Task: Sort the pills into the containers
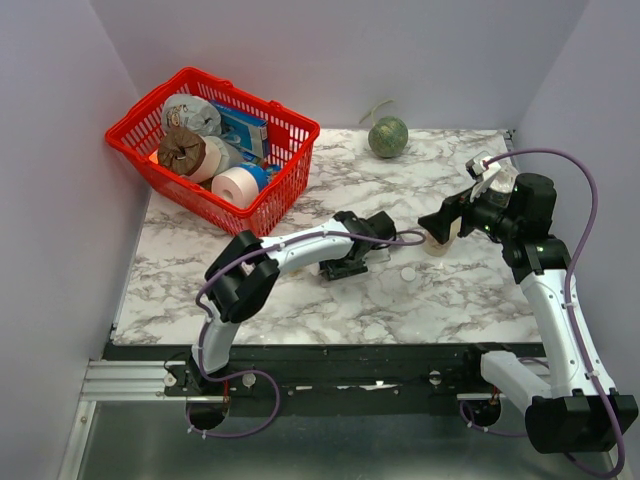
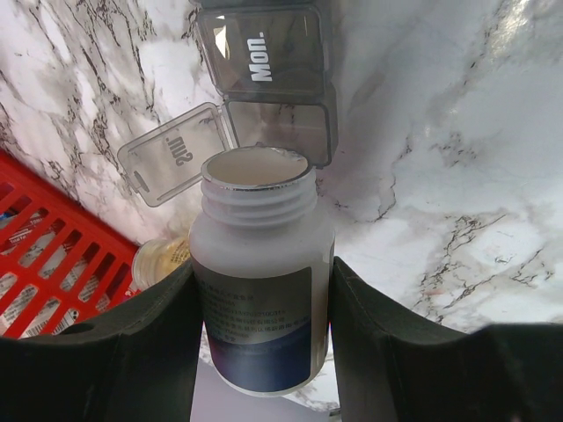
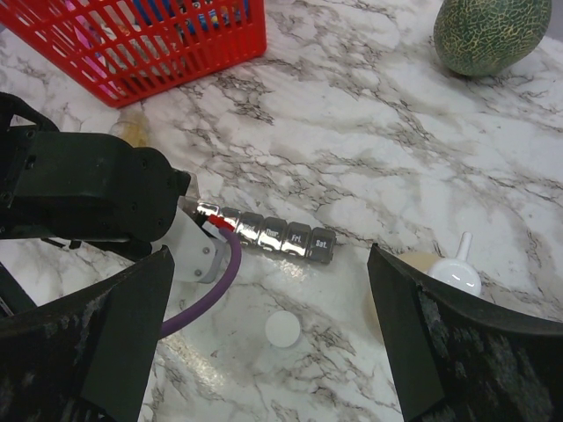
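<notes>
Robot lab test cell, plain lilac walls [image 1: 60, 200] boxing in a marble-look counter [image 1: 460, 300], left arm [image 1: 300, 245] and right arm [image 1: 560, 300] bolted to a metal rail [image 1: 120, 380] at the near edge.

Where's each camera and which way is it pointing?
Top external: above and behind the bases, looking down at the table; both arms show.
Left wrist: looks past the left gripper, clamped on a white bottle, toward the pill organizer.
Right wrist: looks through the open right gripper toward the left arm.
Shared: pill organizer and red basket in both wrist views.
</notes>
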{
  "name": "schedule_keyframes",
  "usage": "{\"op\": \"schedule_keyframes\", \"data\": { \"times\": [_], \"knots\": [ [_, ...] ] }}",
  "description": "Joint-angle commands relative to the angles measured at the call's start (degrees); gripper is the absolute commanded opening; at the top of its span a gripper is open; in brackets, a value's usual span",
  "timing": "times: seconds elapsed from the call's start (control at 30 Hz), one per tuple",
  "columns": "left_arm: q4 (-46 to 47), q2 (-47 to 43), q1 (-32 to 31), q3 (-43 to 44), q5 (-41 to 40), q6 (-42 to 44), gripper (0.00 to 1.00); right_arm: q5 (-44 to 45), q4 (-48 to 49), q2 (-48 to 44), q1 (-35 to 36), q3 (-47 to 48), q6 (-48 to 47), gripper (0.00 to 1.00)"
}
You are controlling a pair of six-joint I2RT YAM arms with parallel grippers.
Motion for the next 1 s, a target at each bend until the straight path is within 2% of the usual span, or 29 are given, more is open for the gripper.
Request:
{"op": "schedule_keyframes", "data": {
  "times": [0.0,0.97],
  "knots": [
    [-1.8,0.9,-0.8,1.5,-3.0,1.0,0.00,-1.5,0.4,-0.7,-0.4,-0.7,0.1,1.00],
    [-2.3,3.2,-2.7,2.3,-9.2,3.3,0.00,-1.8,0.3,-0.7,-0.4,-0.7,0.1,1.00]
  ]
}}
